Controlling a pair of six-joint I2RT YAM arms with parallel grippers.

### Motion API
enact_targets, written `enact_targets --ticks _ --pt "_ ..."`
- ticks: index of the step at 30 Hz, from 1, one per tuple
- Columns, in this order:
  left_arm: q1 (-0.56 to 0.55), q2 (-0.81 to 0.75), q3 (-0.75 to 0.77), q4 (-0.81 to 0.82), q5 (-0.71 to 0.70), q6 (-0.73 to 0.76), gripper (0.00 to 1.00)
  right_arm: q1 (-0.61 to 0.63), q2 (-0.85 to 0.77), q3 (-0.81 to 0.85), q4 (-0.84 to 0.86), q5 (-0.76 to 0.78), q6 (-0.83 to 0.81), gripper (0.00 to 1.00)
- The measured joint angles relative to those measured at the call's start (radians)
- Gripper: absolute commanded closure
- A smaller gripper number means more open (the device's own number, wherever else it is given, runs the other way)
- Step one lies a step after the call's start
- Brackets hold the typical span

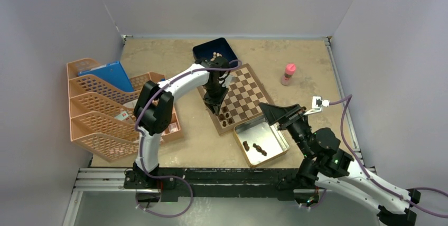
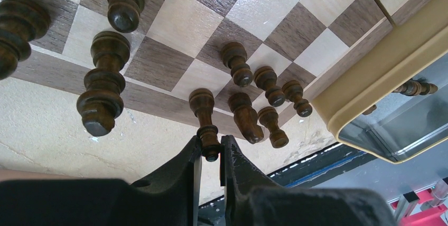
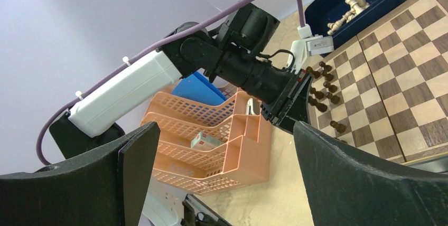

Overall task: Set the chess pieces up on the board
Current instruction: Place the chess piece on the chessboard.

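Observation:
The board (image 1: 248, 91) lies mid-table with several dark chess pieces (image 1: 225, 116) standing along its near-left edge. In the left wrist view my left gripper (image 2: 212, 149) is shut on the top of one dark piece (image 2: 204, 111), whose base is at the edge row of the board (image 2: 185, 20). Other pieces (image 2: 103, 86) stand close on both sides. More dark pieces (image 1: 256, 147) lie in the silver tin (image 1: 274, 152). My right gripper (image 1: 274, 114) hangs open over the tin's far corner. It holds nothing in the right wrist view (image 3: 224, 131).
A dark blue box (image 1: 214, 52) holding pale chessmen (image 3: 348, 7) touches the board's far corner. Orange mesh trays (image 1: 105, 110) with a blue folder (image 1: 108, 75) fill the left side. A pink bottle (image 1: 288, 74) stands right of the board. The tin's rim (image 2: 380, 73) lies beside the board's corner.

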Motion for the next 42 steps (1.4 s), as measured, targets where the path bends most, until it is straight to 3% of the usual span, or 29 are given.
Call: enact_targets --ticks 18,33,42 --pt "-0.012 0.006 0.018 -0.003 -0.013 0.0 0.77 0.0 -0.005 0.0 -0.002 0.0 0.0 0.01" --pt "-0.019 0.001 0.023 0.005 -0.046 -0.004 0.69 0.0 -0.004 0.0 -0.002 0.0 0.001 0.01" --pt "-0.019 -0.092 0.005 0.046 -0.087 -0.005 0.69 0.0 -0.002 0.0 -0.002 0.0 0.001 0.01"
